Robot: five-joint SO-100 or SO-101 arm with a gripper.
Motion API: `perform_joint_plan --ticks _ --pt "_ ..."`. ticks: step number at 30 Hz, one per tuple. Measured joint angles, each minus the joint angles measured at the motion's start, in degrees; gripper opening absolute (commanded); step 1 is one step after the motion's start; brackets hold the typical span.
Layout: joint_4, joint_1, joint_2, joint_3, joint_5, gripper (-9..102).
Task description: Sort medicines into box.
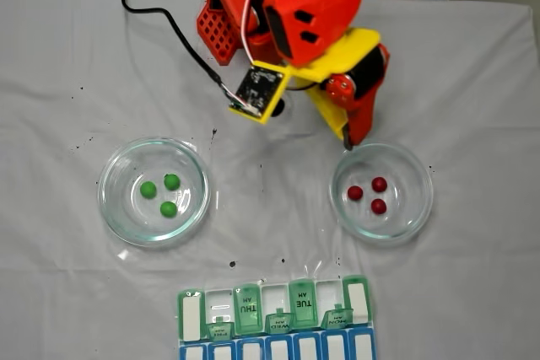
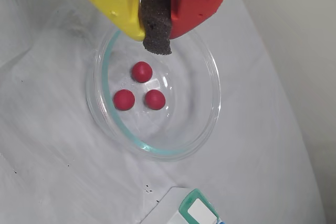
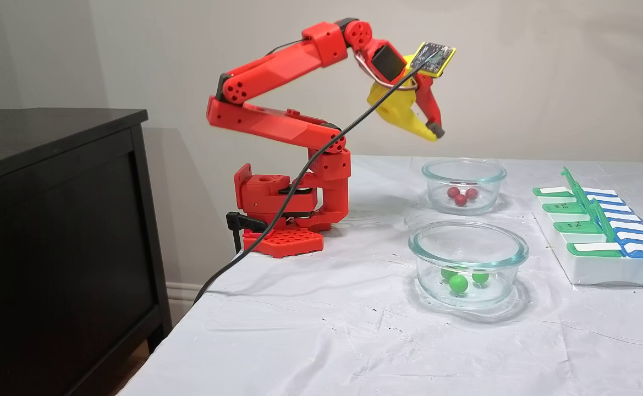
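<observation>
Behind the hand [image 2: 156, 38], dish rim [image 2: 207, 61] hidden.

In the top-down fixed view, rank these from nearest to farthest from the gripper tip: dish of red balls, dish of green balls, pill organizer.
Measured from the gripper:
1. Dish of red balls, directly below the tip, right side of the view.
2. Pill organizer, bottom centre, well below the tip.
3. Dish of green balls, far left; its near rim is about as far as the organizer, too close to call.
</observation>
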Motion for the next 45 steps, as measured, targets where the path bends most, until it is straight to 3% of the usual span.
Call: perform_joint_plan --ticks 10,20,28,45 --pt "1.85 -4.31 -25.14 -16.17 0.0 0" --pt "3.08 -9.32 -27.86 -21.71 1.05 0" --pt "-1.58 -9.4 -31.73 -21.71 0.35 0" --pt "-12.22 -7.91 -46.58 -21.45 -0.97 11"
